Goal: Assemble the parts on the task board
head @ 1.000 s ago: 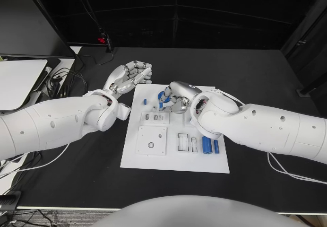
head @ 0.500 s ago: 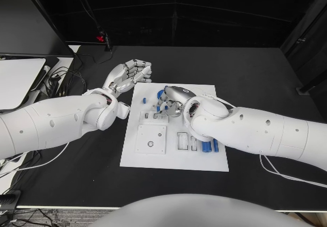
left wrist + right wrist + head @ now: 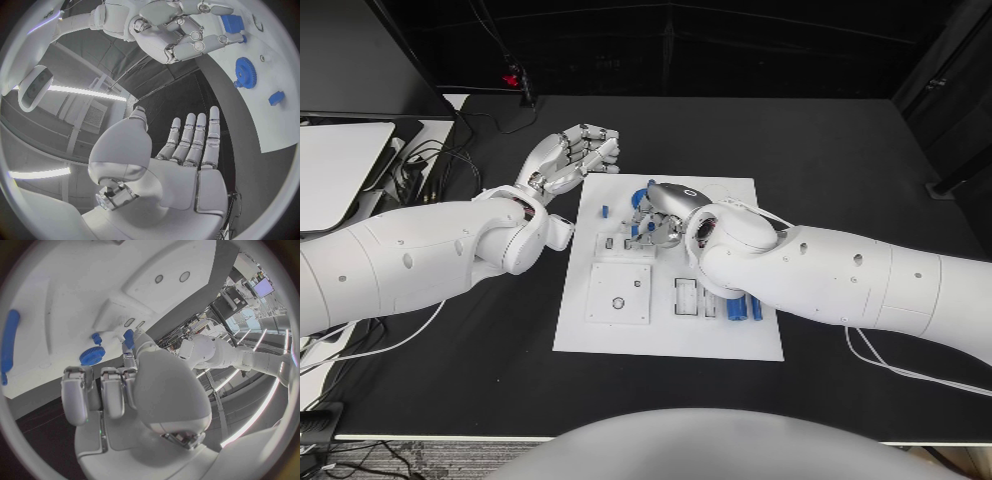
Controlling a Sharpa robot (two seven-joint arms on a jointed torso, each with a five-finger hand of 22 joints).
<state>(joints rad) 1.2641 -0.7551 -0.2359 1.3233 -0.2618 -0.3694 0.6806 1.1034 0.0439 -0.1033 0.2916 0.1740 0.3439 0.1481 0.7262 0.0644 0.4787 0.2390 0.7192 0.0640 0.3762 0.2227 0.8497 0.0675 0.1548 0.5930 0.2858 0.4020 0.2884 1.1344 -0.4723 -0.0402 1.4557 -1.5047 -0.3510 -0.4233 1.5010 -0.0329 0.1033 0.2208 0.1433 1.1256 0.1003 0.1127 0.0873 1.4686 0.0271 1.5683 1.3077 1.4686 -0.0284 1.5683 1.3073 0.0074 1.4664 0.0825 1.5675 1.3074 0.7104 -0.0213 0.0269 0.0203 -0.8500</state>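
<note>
The silver right hand [image 3: 661, 212] is pinching a small blue part [image 3: 128, 338] over the flat white task board [image 3: 747, 345]; the left hand [image 3: 570, 158] is hovering, fingers straight and together.

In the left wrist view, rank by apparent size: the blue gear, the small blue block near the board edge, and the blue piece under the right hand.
1. Round blue toothed gear, clearly largest.
2. Blue piece at the right hand's fingers; partly covered, so its rank is unsure.
3. Small blue block, smallest.
Fisheye bending makes the last two close.
</note>
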